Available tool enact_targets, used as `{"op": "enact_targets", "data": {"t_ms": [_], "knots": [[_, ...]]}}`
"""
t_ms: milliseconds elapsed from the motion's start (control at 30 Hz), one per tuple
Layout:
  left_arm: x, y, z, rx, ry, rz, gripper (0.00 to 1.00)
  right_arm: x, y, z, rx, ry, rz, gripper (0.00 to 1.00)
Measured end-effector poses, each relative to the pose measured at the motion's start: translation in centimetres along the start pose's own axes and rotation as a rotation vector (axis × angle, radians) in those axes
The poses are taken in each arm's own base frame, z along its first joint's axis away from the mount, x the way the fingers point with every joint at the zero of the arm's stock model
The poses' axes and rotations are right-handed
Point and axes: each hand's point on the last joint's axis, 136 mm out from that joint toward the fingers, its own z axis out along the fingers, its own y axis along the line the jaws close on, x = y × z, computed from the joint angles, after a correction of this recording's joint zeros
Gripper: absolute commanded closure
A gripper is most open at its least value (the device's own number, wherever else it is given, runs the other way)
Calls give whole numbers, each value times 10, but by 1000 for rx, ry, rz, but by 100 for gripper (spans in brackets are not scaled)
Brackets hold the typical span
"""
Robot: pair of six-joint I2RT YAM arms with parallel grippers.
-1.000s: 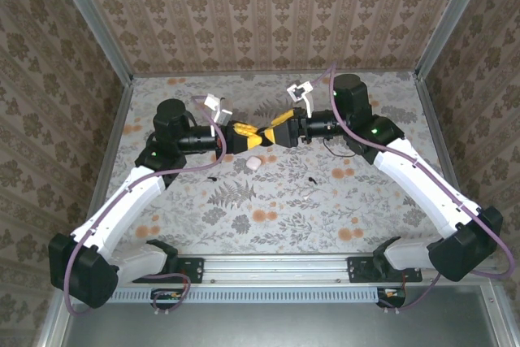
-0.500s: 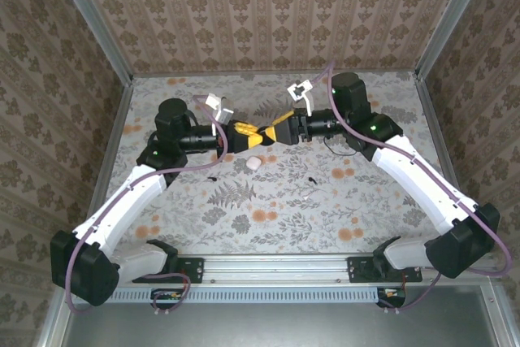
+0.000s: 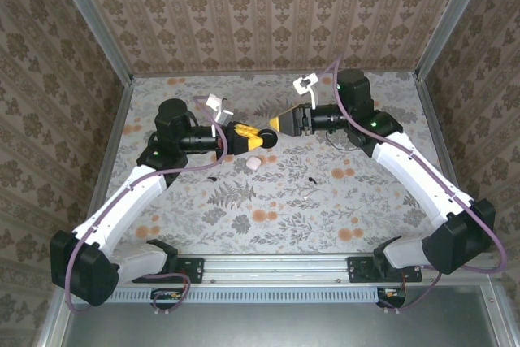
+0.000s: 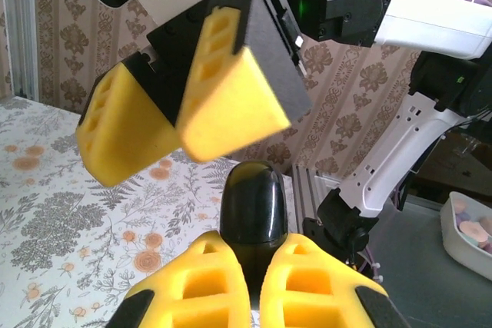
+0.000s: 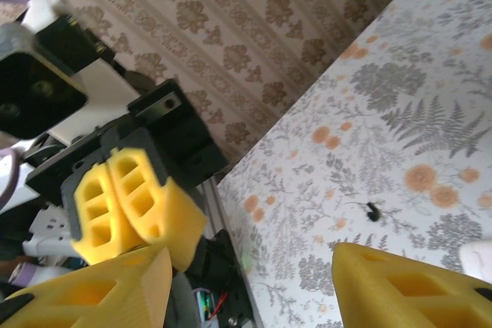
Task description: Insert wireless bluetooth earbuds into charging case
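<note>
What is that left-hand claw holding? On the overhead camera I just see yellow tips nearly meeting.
Observer: The left wrist camera shows a glossy black piece, rounded on top and probably the charging case, clamped in the left gripper.
Operator: Is the other claw grabbing it too?
Observer: No. In that same view the right gripper sits just past the piece's tip with its jaws apart, and a gap shows between them.

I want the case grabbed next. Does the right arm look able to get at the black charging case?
Probably yes. The right gripper is open and empty, just beyond the charging case, which is held up in the left gripper. The left gripper, shut on the case, hangs close and may crowd the right one.
</note>
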Motion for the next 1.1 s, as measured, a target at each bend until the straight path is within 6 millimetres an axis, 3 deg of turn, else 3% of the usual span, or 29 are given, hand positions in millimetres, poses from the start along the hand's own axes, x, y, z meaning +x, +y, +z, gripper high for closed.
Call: {"op": "enact_targets", "data": {"t_ms": [400, 600, 800, 933, 1100], "knots": [[9, 10, 5, 13, 19, -66, 100, 9, 16, 6, -68, 41, -29, 38], [6, 22, 2, -84, 4, -53, 100, 7, -5, 1, 82, 3, 56, 38], [10, 31, 9, -266, 24, 64, 100, 3, -10, -3, 194, -80, 197, 37], [22, 29, 23, -381, 67, 201, 100, 6, -11, -3, 258, -136, 318, 38], [43, 40, 27, -516, 130, 322, 100, 5, -16, -1, 317, -194, 416, 38]]}}
